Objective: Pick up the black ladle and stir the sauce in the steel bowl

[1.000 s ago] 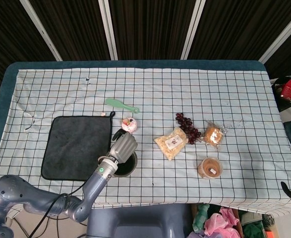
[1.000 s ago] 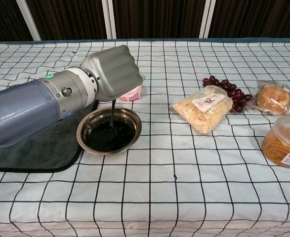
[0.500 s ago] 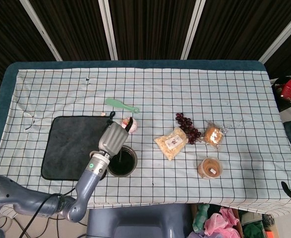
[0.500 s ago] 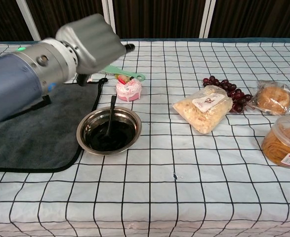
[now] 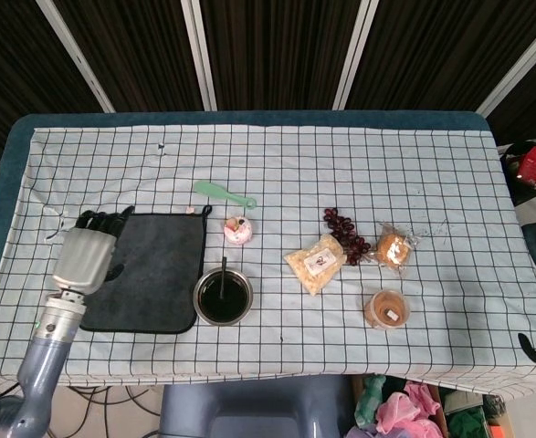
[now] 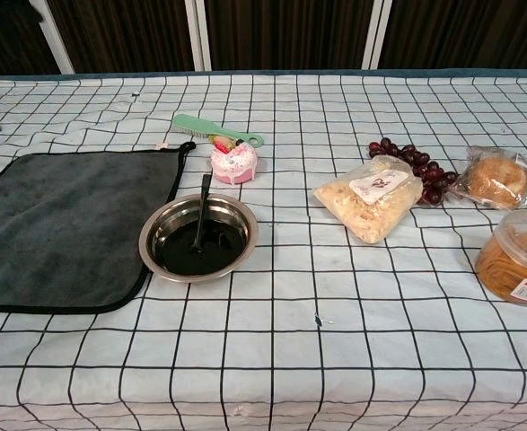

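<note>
Robot hand on the left point(image 5: 87, 251) has pulled well away from the steel bowl point(image 5: 223, 297) and now hovers over the far left edge of the dark grey mat point(image 5: 149, 269), holding nothing, its dark fingers point(image 5: 103, 219) extended and slightly apart; a second ago it was directly over the bowl, closed around the ladle's handle. Of the right robot hand only a black finger shows, at the head view's right edge. The black ladle point(image 6: 202, 211) has been let go: it rests in the bowl with its scoop sunk in the dark sauce point(image 6: 200, 247) and its handle leaning on the far rim, pointing toward the pink cupcake point(image 6: 233, 162) just beyond. The bowl sits on the checked counter point(image 5: 341, 173) just beside the mat's right edge, in the same spot as before. Release and retreat together suggest the stirring is over and the task is essentially done, with the arm heading back toward rest. Green comb point(image 6: 216, 131), grapes point(image 6: 416, 162), snack bag point(image 6: 371, 197), wrapped bun point(image 6: 496, 178) and lidded tub point(image 6: 516, 256) lie undisturbed.
</note>
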`<state>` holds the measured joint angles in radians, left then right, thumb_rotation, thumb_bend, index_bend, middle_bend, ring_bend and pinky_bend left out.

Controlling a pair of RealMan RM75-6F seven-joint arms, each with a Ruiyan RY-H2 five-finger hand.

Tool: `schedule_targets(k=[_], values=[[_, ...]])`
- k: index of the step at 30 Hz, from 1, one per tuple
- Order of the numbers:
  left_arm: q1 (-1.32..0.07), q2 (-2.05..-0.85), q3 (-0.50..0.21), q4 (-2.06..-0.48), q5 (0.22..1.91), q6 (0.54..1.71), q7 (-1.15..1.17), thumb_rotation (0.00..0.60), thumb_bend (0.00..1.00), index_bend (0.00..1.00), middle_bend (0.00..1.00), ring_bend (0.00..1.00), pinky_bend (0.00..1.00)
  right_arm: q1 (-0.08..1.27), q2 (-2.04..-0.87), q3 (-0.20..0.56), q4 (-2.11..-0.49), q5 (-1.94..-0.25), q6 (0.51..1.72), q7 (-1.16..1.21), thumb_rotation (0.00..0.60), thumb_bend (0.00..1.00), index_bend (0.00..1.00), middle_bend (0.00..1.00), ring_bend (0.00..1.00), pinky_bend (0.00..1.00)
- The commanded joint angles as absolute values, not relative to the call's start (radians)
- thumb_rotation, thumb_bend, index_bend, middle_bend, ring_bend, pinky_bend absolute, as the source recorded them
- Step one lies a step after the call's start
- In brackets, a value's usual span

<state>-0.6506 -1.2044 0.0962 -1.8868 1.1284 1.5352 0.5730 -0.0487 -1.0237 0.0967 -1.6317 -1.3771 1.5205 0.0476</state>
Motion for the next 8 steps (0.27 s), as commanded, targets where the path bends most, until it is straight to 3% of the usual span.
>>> schedule_targets(k=[1,8], values=[[-0.415,-1.016,0.247,-1.837,1.375,1.585,0.198,0.6,0.12,0.13,0.22,0.18,0.17,-0.047,-1.026,0.094,-1.625,-1.391,1.525,0.048,0.6,0.22,0.06,0.01,0.06,0.22],[-0.309,-0.984,0.268,-1.772,1.476,1.628,0.067,0.6,0.12,0.13,0.2,0.18,0.15,-0.043,-1.036,0.088,-1.61,-1.424,1.538,0.051,0.6,0.21,0.06,0.01,0.05,0.21]])
